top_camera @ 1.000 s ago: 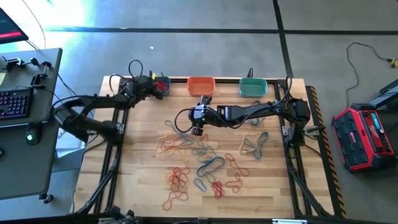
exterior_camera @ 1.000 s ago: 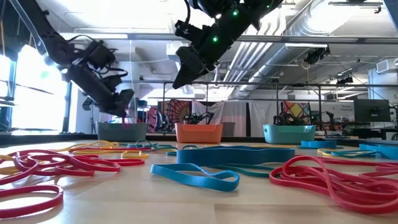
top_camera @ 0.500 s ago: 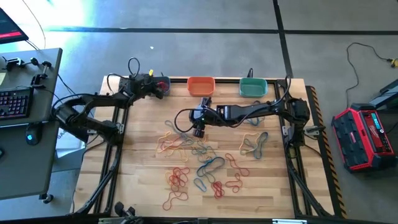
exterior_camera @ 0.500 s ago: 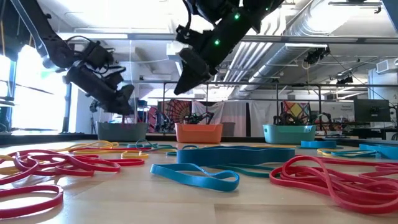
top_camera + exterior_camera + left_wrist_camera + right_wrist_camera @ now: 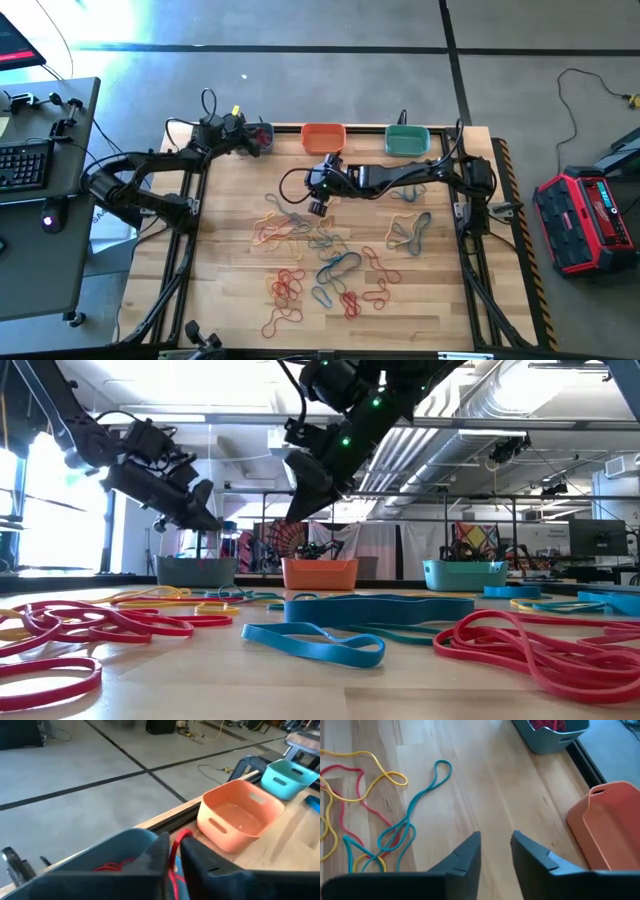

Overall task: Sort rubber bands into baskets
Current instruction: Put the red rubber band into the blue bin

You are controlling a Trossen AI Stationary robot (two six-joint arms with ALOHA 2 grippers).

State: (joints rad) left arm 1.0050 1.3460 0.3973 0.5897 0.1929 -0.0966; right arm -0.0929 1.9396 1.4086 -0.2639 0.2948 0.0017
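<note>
Left gripper [image 5: 240, 133] hangs over the grey-blue basket [image 5: 262, 138] at the far left corner of the tabletop [image 5: 440, 300], and its jaws are almost pinched together with a thin red rubber band [image 5: 173, 865] running between them. That basket already has red bands [image 5: 551, 724] sitting in it. The orange basket [image 5: 323, 137] is next along the far edge and looks bare inside from the left wrist view, then the teal-green basket [image 5: 407, 139] further right.

Right gripper [image 5: 316, 205] hovers above the wood just near-side of the orange basket, jaws partly apart with nothing in them, only bare wood showing through the gap.

Everything else is still loose: a tangle of yellow, teal and red bands [image 5: 290, 230] mid-table, a bunch of red ones [image 5: 287, 290] toward the near edge, a blue loop [image 5: 338, 266] in the middle, and a few yellow and teal loops [image 5: 408, 230] off to the right.
</note>
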